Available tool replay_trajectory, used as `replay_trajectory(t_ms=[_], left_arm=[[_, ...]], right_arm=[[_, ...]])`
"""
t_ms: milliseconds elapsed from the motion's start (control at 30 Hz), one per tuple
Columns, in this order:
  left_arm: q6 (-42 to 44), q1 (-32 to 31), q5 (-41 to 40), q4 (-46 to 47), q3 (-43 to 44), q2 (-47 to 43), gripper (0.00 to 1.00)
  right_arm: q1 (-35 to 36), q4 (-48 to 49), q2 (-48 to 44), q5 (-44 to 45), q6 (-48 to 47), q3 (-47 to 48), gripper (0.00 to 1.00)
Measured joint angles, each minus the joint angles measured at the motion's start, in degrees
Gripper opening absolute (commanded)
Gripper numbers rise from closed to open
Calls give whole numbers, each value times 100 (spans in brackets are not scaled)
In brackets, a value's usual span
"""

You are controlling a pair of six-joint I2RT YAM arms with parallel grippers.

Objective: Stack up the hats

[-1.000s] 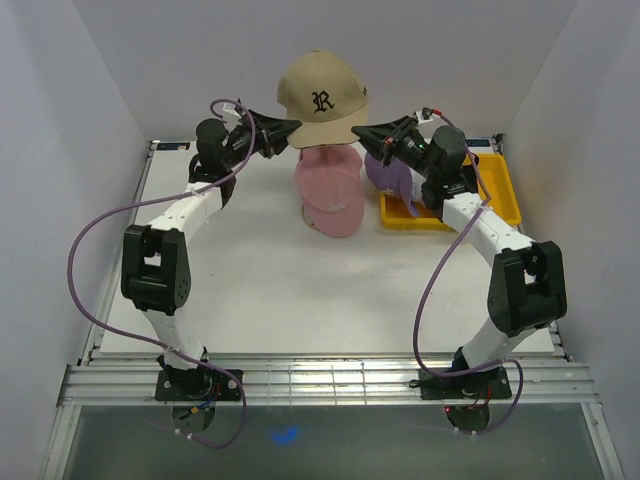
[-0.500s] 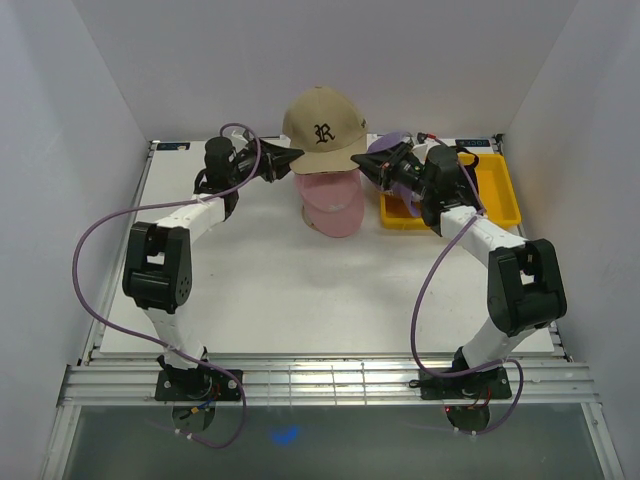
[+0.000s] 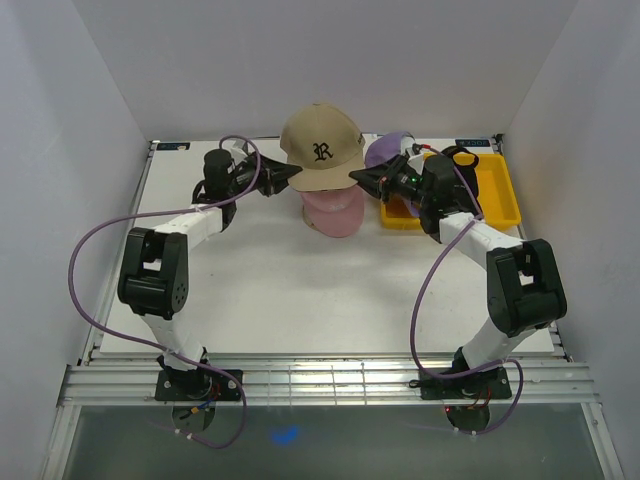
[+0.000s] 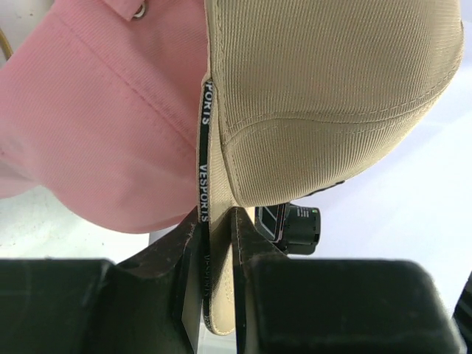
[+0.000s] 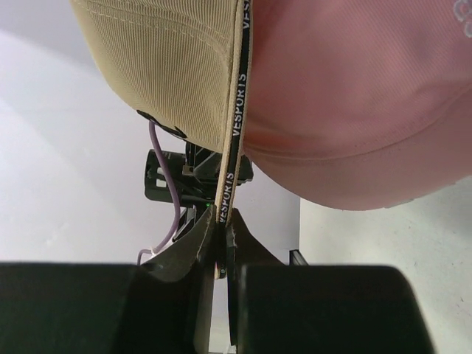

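A tan hat [image 3: 320, 150] with a black "R" logo hangs right over the pink hat [image 3: 335, 210] at the back middle of the table and covers its crown. My left gripper [image 3: 290, 178] is shut on the tan hat's left rim, and my right gripper [image 3: 358, 178] is shut on its right rim. In the left wrist view the jaws [image 4: 217, 214] pinch the tan hat's [image 4: 332, 88] rim band beside the pink hat [image 4: 110, 133]. The right wrist view has the same grip [image 5: 223, 214] on the tan hat [image 5: 162, 74], next to the pink hat [image 5: 354, 110]. A purple hat [image 3: 388, 150] peeks out behind the right gripper.
A flat yellow tray [image 3: 500, 195] lies at the back right, under the right arm's wrist. White walls close the table on the left, the back and the right. Purple cables loop off both arms.
Both grippers have come down and inward with the tan hat, which has dropped from well above the pink hat to right over it.
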Motion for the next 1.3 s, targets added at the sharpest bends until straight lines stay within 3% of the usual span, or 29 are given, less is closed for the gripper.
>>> replay_trajectory(t_ms=[1300], left_arm=[[796,-118,673,96,-737,-4,1]], right_arm=[[-354,142,-59,-713,-761,-918,8]])
